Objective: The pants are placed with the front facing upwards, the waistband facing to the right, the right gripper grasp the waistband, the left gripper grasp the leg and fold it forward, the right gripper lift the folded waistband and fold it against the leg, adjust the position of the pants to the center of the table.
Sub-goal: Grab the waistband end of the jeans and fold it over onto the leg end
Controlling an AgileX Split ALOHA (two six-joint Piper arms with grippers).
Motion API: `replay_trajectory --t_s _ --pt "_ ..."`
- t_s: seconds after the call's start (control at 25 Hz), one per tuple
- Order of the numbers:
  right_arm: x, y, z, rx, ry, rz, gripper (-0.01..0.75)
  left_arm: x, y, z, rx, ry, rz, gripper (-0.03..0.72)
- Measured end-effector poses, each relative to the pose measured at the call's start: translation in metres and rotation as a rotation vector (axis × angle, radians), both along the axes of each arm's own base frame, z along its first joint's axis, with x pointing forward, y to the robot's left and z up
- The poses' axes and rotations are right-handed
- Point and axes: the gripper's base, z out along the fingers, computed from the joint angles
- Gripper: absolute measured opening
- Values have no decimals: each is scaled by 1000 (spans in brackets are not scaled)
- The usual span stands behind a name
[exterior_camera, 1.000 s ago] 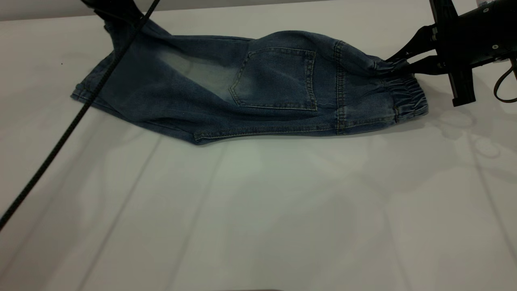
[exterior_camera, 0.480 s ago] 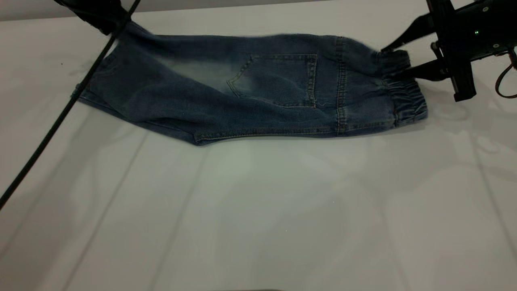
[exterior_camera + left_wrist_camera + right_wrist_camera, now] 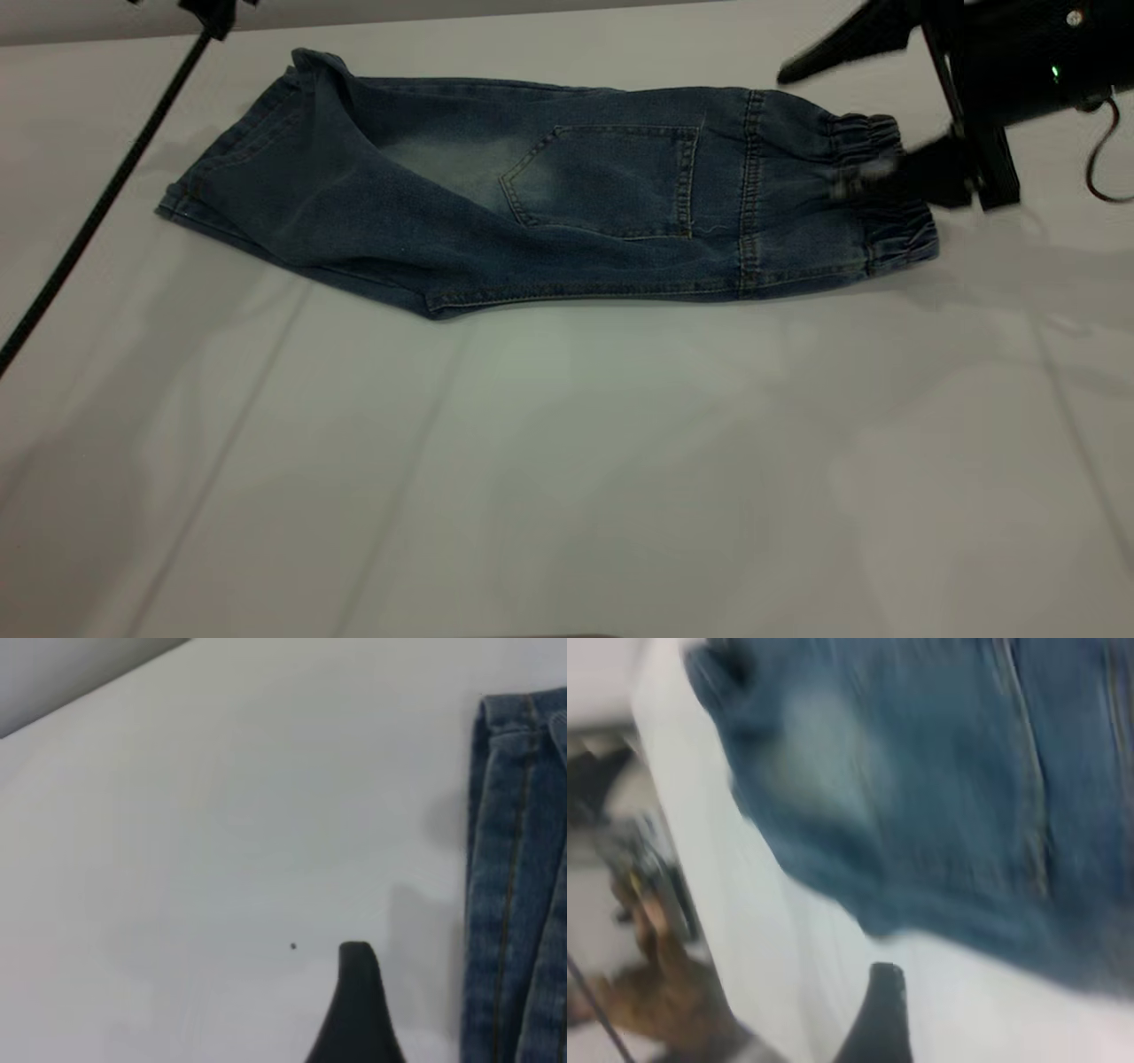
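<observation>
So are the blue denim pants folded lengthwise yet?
Folded: the blue denim pants lie flat on the white table, one leg doubled over the other, back patch pocket up. Right gripper open, released.

A black cable (image 3: pixel 97 208) ran diagonally from 11 o'clock down toward 9 o'clock, nothing else around.

Rt wrist view, blurred: the pants (image 3: pixel 939 806) fill upper right of frame, blue denim w/ pale faded patch upper centre and tan seam lines running down at right. The table (image 3: pixel 966 1010), white, shows lower right and in a strip along left of the denim. One dark fingertip (image 3: pixel 879 1014) pokes up at bottom centre. Indistinct clutter at far left.
</observation>
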Motion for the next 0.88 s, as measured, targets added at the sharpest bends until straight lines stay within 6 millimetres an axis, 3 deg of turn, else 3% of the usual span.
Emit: replay_trajectory --t_s 0.24,0.44,0.76,0.88 --pt "-18 -5 -13 -137 180 119 573 -2 -2 1 8 16 8 498" --pt "-8 -19 -24 -299 179 -34 573 -5 -17 1 6 17 -20 497" --pt "1 -17 -33 -215 155 -156 568 -12 -52 1 6 17 -93 496" --pt "1 -15 -38 -169 169 -169 511 -15 -64 1 7 17 -119 496"
